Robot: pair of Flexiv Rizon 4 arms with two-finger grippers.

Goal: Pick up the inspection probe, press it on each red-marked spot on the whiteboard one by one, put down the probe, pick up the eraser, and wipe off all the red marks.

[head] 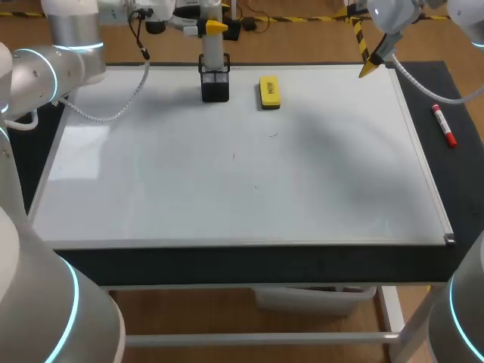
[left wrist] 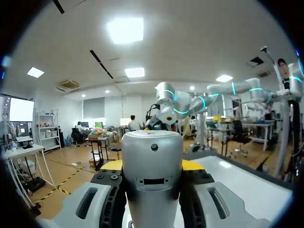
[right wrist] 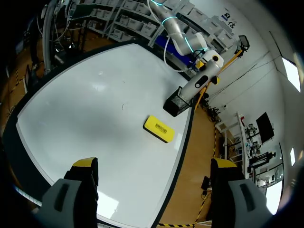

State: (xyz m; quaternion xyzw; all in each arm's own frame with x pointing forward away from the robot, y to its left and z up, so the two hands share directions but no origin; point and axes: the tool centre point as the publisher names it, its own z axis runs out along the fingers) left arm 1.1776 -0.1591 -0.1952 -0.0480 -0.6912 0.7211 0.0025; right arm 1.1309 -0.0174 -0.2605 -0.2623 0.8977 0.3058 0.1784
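Note:
The inspection probe [head: 213, 54], a silver cylinder, stands upright in a black mesh holder [head: 215, 85] at the whiteboard's back edge. My left gripper [head: 209, 27] is shut on its upper part. In the left wrist view the probe [left wrist: 152, 161] fills the space between the yellow fingertips [left wrist: 194, 165]. The yellow eraser [head: 270, 91] lies flat just right of the holder. My right gripper [head: 370, 66] hangs open above the board's back right corner, holding nothing. From the right wrist view, the eraser [right wrist: 161, 128], holder [right wrist: 177, 104] and probe [right wrist: 200, 83] lie ahead of my right gripper [right wrist: 154, 167].
The whiteboard [head: 151, 189] covers most of the table and shows only a few faint dark specks [head: 272, 135] near its middle. A red marker [head: 444, 125] lies on the black mat right of the board. The left arm's cable [head: 125, 106] droops over the back left corner.

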